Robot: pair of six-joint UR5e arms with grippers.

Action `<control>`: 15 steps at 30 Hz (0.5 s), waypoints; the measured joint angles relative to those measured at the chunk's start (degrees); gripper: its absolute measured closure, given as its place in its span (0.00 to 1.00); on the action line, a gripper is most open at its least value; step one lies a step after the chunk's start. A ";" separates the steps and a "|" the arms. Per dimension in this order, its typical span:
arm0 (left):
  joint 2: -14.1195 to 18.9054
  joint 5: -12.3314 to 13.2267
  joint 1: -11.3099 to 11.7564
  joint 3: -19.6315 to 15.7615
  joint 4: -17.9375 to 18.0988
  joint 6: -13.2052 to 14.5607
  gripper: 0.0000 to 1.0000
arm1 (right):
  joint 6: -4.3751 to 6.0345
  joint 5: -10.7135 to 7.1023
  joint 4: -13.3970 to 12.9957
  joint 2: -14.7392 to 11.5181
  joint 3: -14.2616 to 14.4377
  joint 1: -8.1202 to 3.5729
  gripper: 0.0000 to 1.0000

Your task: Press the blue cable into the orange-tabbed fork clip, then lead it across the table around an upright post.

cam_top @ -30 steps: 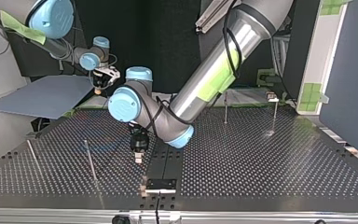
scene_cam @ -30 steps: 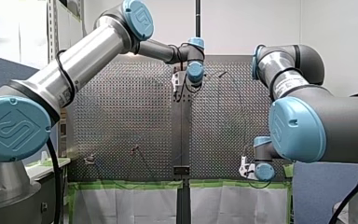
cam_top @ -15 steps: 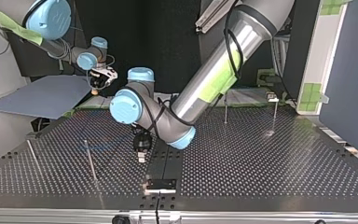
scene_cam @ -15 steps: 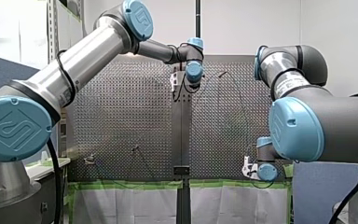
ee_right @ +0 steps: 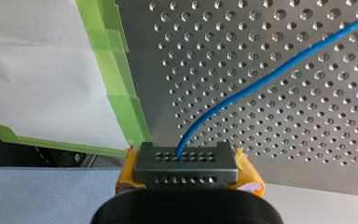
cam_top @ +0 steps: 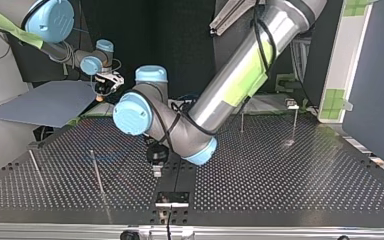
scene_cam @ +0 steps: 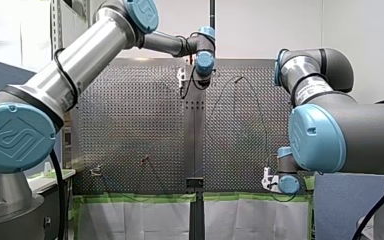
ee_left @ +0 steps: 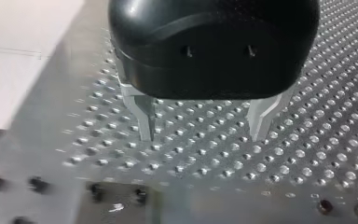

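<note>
At the top view's near edge, a small black plate (cam_top: 172,196) sits on the middle seam of the perforated table (cam_top: 290,175). Just behind it my left gripper (cam_top: 156,167) points down over bare holes. In the left wrist view its metal fingers (ee_left: 145,122) stand wide apart with nothing between them, close over the surface. I cannot tell whether they touch it.

Open table lies on either side, broken only by thin near posts (cam_top: 98,172) at the view's left and far posts (cam_top: 241,116) at its right. My left arm slants in from the top right, its elbow low over the middle.

At the far left edge my right gripper (cam_top: 101,92) hangs by the green tape (ee_right: 121,79) border, beside a grey-blue board (cam_top: 45,102). Its yellow pads (ee_right: 247,170) are pinched onto a small black perforated block, and the blue cable (ee_right: 270,74) runs out from it across the holes.
</note>
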 joint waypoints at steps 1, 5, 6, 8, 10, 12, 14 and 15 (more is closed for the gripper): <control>0.53 -0.51 -0.08 -0.37 -0.47 0.18 0.02 | -0.01 -0.05 0.00 0.00 0.00 -0.03 1.00; 3.07 -1.35 -0.22 -2.58 -0.51 1.97 0.02 | -0.02 -0.13 0.02 0.00 0.00 -0.09 1.00; 3.58 -1.13 -0.24 -3.08 -0.19 2.43 0.02 | -0.02 -0.14 0.02 0.00 0.00 -0.09 1.00; 4.80 -0.42 -0.34 -4.27 0.55 3.59 0.02 | -0.01 -0.15 0.02 0.00 0.01 -0.10 1.00; 5.85 0.19 -0.45 -5.31 0.55 4.61 0.02 | -0.02 -0.15 0.02 0.00 0.01 -0.11 1.00; 7.10 1.11 -0.67 -6.55 -0.09 5.32 0.02 | -0.02 -0.16 0.03 0.02 0.01 -0.11 1.00; 8.26 2.12 -0.93 -7.23 -0.99 5.24 0.02 | -0.02 -0.18 0.02 0.01 0.00 -0.11 1.00; 8.74 2.58 -1.05 -7.23 -1.44 5.02 0.02 | -0.01 -0.22 0.02 0.01 0.01 -0.11 1.00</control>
